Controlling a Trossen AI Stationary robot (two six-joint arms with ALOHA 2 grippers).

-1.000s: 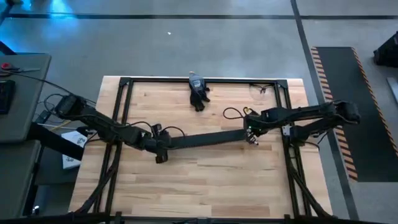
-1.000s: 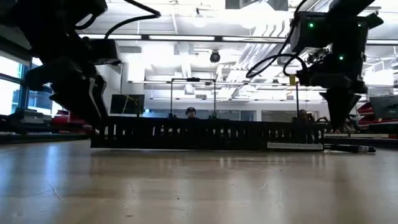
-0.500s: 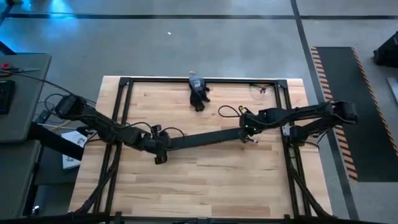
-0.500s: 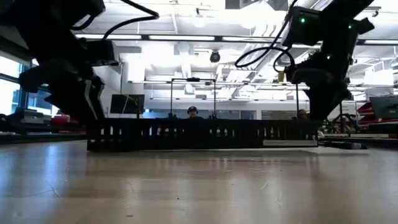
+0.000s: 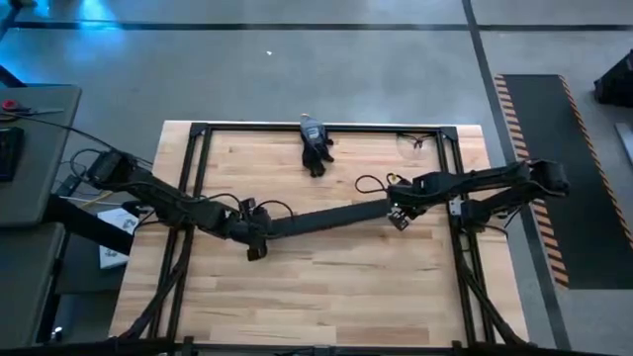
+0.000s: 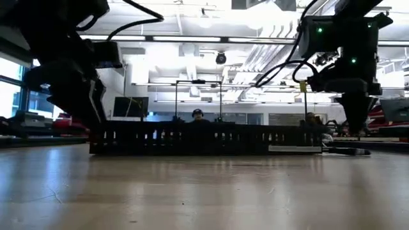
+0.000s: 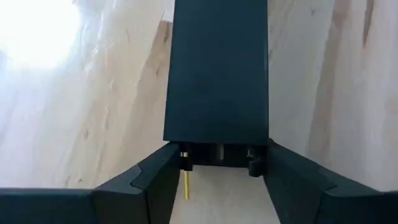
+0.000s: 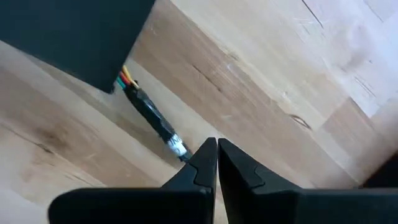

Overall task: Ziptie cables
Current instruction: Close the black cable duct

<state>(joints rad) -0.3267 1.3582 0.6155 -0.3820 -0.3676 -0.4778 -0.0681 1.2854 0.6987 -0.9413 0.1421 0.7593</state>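
The left end effector (image 7: pixel 217 171) is clamped on the long black comb-edged plastic duct (image 5: pixel 326 218); the right end effector (image 8: pixel 216 155), fingers together, is just beside the thin black-wrapped cables (image 8: pixel 152 121) at the duct's right end on the pale wooden counter (image 5: pixel 326 287).

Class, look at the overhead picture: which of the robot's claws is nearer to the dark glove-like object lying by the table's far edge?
The left claw. It grips the black duct's left end, a moderate way from the dark object. The right claw sits at the duct's other end, farther from it.

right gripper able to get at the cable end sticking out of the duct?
Probably yes. The cable end lies bare on the table just past the duct; the right gripper sits at its tip, jaws shut, nothing between.
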